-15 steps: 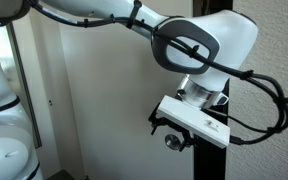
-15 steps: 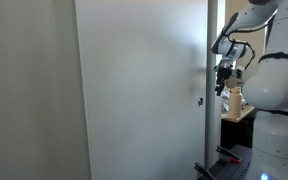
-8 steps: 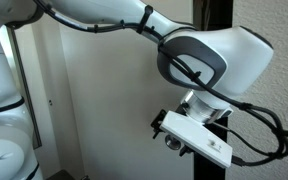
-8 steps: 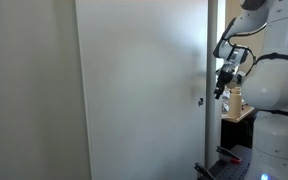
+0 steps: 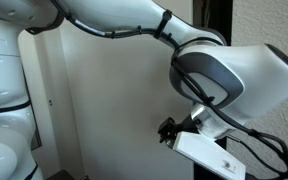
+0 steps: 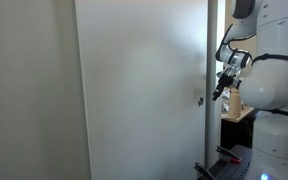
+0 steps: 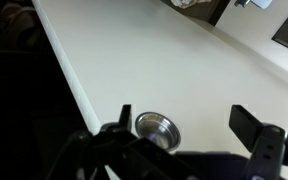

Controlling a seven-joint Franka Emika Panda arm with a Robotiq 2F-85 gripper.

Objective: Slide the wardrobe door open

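The wardrobe door [image 6: 139, 90] is a tall plain off-white panel, and it also fills the wrist view [image 7: 154, 60] and stands behind the arm in an exterior view [image 5: 104, 100]. Its small round silver pull [image 6: 199, 100] sits near the door's edge and shows close up in the wrist view [image 7: 157, 128]. My gripper [image 7: 187, 125] is open, right in front of the door, with the pull just inside one fingertip [image 7: 124, 117]. It shows in both exterior views [image 6: 221, 88] [image 5: 169, 130], level with or slightly above the pull.
A dark gap [image 7: 24, 90] runs along the door's edge. A narrower pale panel with a tiny latch [image 5: 51, 101] stands beside my white base. A rough beige wall [image 5: 279, 25] is behind the arm. A wooden surface with items [image 6: 239, 108] lies past the door.
The arm has swung and the gripper has dropped slightly and come closer to the door near the pull. The door has not moved.
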